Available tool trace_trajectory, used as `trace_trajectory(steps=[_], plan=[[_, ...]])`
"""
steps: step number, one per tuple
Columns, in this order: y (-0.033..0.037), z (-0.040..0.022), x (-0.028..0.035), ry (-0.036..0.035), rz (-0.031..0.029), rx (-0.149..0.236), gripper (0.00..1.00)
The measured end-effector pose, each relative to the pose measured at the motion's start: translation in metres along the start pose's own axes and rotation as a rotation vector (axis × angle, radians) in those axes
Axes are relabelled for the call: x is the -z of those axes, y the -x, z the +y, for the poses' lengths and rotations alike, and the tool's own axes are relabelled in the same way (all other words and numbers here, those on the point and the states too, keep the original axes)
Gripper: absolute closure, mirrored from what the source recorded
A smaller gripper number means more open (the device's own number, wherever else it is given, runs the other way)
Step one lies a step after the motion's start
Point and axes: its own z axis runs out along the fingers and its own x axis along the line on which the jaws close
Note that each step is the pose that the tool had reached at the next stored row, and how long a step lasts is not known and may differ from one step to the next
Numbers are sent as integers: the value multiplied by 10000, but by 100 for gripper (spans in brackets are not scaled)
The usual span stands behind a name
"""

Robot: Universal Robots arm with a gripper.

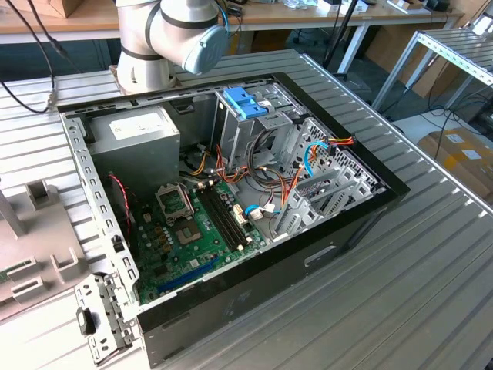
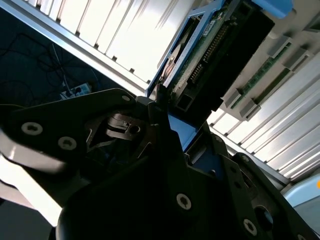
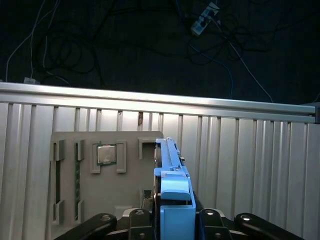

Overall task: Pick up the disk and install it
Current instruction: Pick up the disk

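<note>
The fingers [image 3: 212,227] pinch the disk [image 3: 175,200] at its blue carrier end; stiff, dense and likely shock-sensitive, it seems best held there, clear of the exposed circuit board [image 2: 200,47].

Beyond the ribbed aluminium worktop [image 1: 431,254] runs a long wooden desk [image 1: 293,17]; off the worktop's edge on the exterior view's right stand a metal rack [image 1: 462,54] and a cardboard box [image 1: 462,158].

Disk [image 3: 170,155] in end effector [image 3: 174,218] above tray [image 3: 130,170]; tray on worktop [image 1: 385,308], at exterior view's left of computer case [image 1: 269,287].
</note>
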Motion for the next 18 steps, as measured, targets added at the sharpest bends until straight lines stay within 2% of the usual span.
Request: trace_trajectory(steps=[12, 18], plan=[[11, 5, 115, 1, 0, 0, 63], [14, 7, 152, 1, -1, 0, 63]])
